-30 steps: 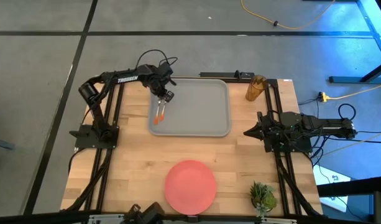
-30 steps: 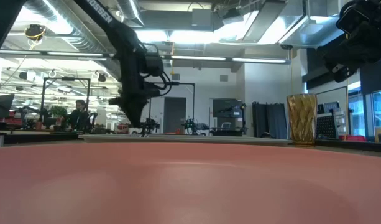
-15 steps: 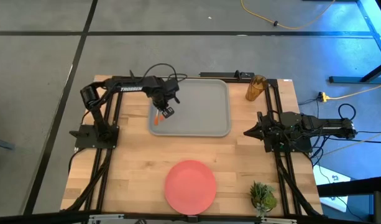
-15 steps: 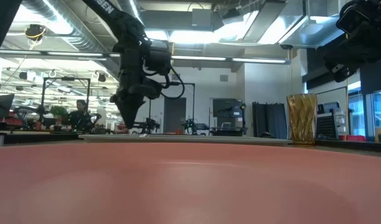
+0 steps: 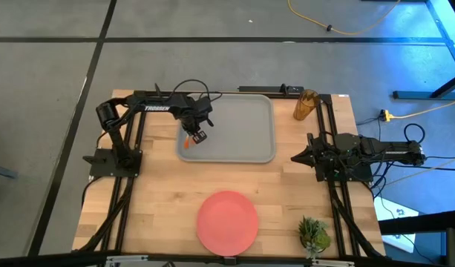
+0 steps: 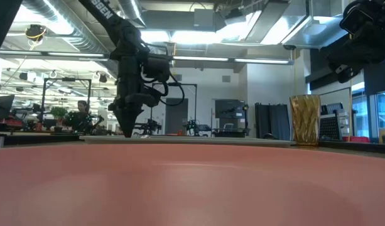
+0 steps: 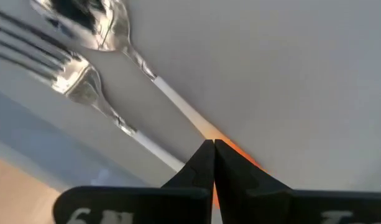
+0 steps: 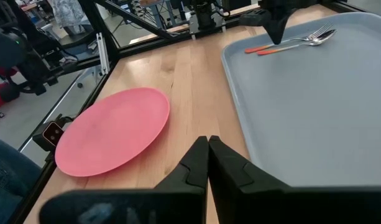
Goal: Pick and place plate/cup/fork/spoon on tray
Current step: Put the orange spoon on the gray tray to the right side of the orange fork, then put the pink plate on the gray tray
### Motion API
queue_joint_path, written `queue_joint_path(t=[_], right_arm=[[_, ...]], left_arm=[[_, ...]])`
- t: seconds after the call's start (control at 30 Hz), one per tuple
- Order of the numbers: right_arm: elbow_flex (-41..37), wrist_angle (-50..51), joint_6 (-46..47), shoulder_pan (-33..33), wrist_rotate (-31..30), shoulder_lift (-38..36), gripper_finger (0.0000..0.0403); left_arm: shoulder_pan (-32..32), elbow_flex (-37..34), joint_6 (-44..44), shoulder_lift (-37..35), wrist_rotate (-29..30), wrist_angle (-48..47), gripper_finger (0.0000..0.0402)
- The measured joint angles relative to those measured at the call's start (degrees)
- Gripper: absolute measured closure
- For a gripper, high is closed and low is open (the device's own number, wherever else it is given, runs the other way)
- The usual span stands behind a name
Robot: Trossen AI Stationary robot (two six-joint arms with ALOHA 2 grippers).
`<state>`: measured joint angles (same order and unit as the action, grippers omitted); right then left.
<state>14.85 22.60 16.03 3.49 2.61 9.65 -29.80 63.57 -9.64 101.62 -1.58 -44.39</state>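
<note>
The spoon [image 7: 97, 25] and the fork [image 7: 59, 68] lie side by side on the grey tray [image 5: 242, 126] near its left rim, and both also show in the right wrist view [image 8: 302, 38]. My left gripper [image 7: 213, 146] is shut and points down over the spoon's handle; it also shows in the high view [image 5: 199, 136]. The coral plate [image 5: 227, 221] lies flat on the table near its near edge. The amber cup [image 5: 305, 104] stands upright beyond the tray's far right corner. My right gripper [image 5: 294, 157] is shut and empty, right of the tray. My left gripper comes from above, pointing down. Its shut fingertips stand at the spoon's handle [image 7: 196, 127], where white turns to orange. The fingers hide that spot, so I cannot tell whether they touch it. The spoon lies flat on the tray.
A small green plant [image 5: 313, 233] stands at the table's near right corner. The tray's middle and right part [image 8: 314, 112] is bare. Bare wood lies between the tray and the plate. A person shows far off in the room in the low view [image 6: 82, 113].
My left gripper has gone toward the table's near edge and down, from over the tray's far left part to the handles of the spoon and fork. The spoon and fork have stayed where they lay on the tray.
</note>
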Motion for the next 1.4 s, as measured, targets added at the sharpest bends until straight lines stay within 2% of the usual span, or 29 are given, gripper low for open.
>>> queue_joint_path(t=[0.23, 0.57, 1.0, 1.2, 1.4], right_arm=[[0.0, 0.0, 0.0, 0.0, 0.0, 0.0, 0.0391], [0.0, 0.0, 0.0, 0.0, 0.0, 0.0, 0.0391], [0.0, 0.0, 0.3, 0.0, 0.0, 0.0, 0.0391], [0.0, 0.0, 0.2, 0.0, 0.0, 0.0, 0.0391], [0.0, -2.8, -0.1, 0.0, 0.5, 0.0, 0.0391]], left_arm=[[0.0, 0.0, 0.9, 0.0, 3.0, -0.1, 0.0401], [-0.2, 0.0, 2.4, 3.1, 2.1, 0.4, 0.0401], [-0.3, 0.0, 2.2, 3.2, 1.0, 0.2, 0.0401], [-0.7, 0.0, 0.7, -0.7, 0.5, -1.9, 0.0401], [0.6, 0.0, -0.9, -9.7, -2.4, -3.0, 0.0401]])
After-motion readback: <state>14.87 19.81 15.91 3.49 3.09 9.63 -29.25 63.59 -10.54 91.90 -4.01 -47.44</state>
